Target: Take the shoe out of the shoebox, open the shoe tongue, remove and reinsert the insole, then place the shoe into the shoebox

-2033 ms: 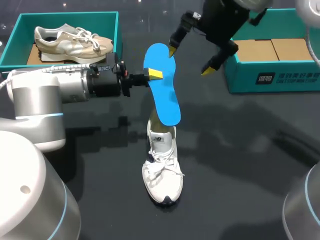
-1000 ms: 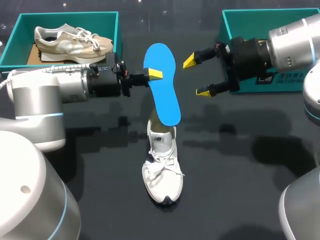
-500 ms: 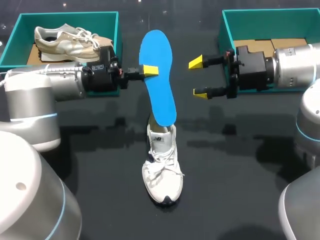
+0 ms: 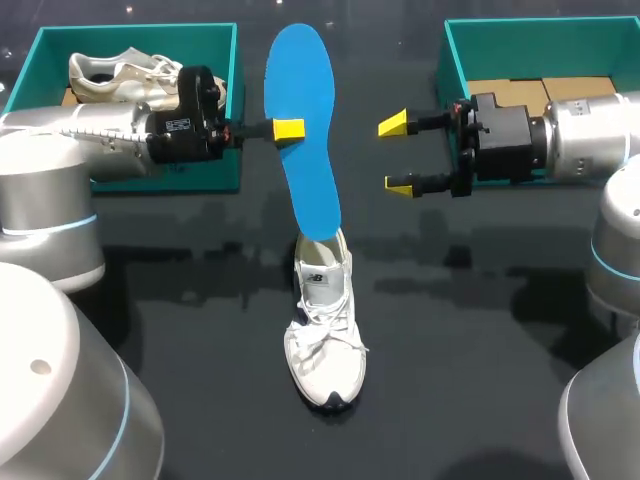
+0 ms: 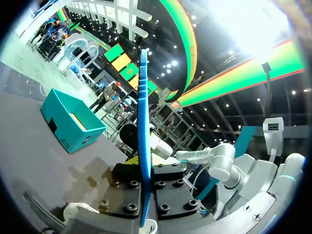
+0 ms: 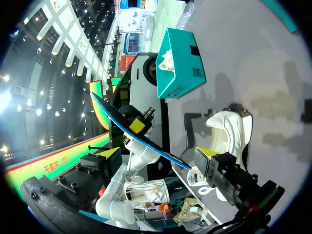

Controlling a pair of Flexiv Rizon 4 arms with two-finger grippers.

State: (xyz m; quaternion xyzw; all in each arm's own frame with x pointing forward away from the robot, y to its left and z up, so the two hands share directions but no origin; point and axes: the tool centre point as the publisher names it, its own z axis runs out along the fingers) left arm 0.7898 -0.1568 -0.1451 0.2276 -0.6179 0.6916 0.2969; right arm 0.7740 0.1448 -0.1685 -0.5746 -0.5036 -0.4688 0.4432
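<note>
The left pincer [image 4: 288, 129] is closed on the blue insole [image 4: 303, 130], its yellow tips clamping the insole's left edge about midway along its length. The insole hangs above the table with its broad end to the far side. Its narrow end points down at the opening of the white shoe [image 4: 325, 330]; whether the two touch cannot be told. In the left wrist view the insole [image 5: 143, 146] shows edge-on, pinched between the fingers.

The white shoe stands on the dark table [image 4: 470, 340] near the middle, toe toward the near edge, laces tied.

The right pincer [image 4: 397, 155] is spread wide and holds nothing. It hovers just right of the insole, apart from it.

At the far left a teal shoebox [image 4: 200, 176] holds a beige shoe [image 4: 110, 72]. At the far right stands a second teal shoebox [image 4: 540, 24].
</note>
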